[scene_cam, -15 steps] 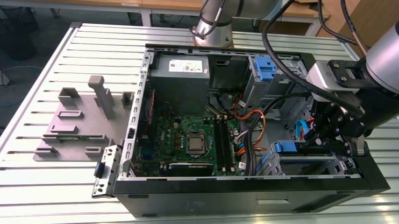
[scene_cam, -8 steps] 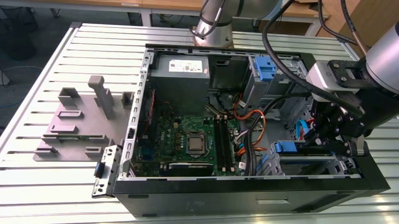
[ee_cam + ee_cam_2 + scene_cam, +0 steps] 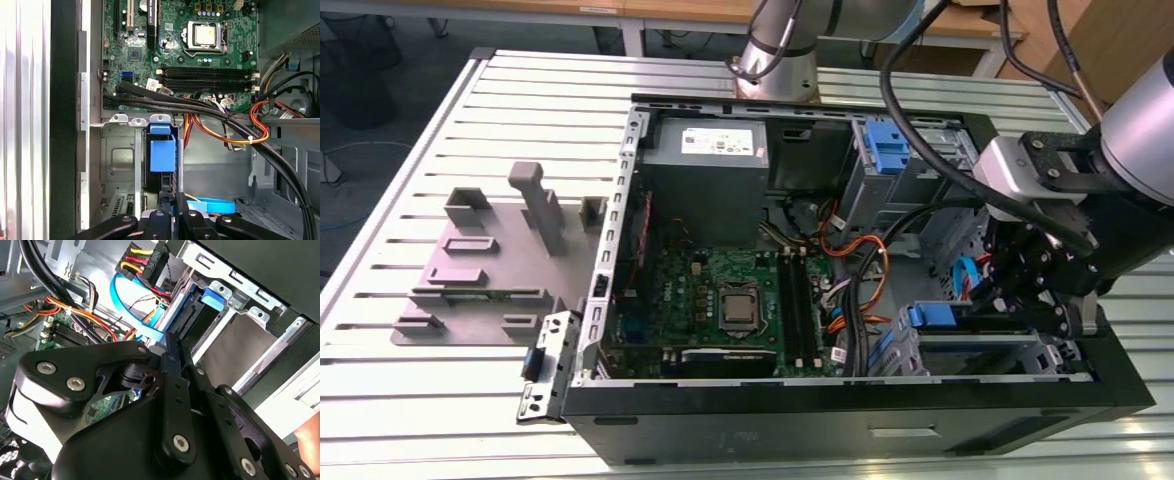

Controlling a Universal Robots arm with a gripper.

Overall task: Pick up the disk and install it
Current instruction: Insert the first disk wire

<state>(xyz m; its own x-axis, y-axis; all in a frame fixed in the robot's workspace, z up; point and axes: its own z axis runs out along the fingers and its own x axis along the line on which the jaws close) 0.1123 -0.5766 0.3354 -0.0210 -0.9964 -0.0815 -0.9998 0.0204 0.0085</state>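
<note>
The disk [image 3: 933,316] stands on edge in its blue carrier inside the drive bay [image 3: 117,160], lower right in the exterior view. The tool [image 3: 172,347], fingers pressed together, touches its end. The print on the power supply [image 3: 707,165] sticker is unreadable.

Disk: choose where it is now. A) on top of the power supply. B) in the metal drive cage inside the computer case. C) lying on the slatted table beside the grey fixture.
B: in the first wrist view the disk, in its blue carrier, sits slotted in the drive cage, with the gripper close at its end.
</note>
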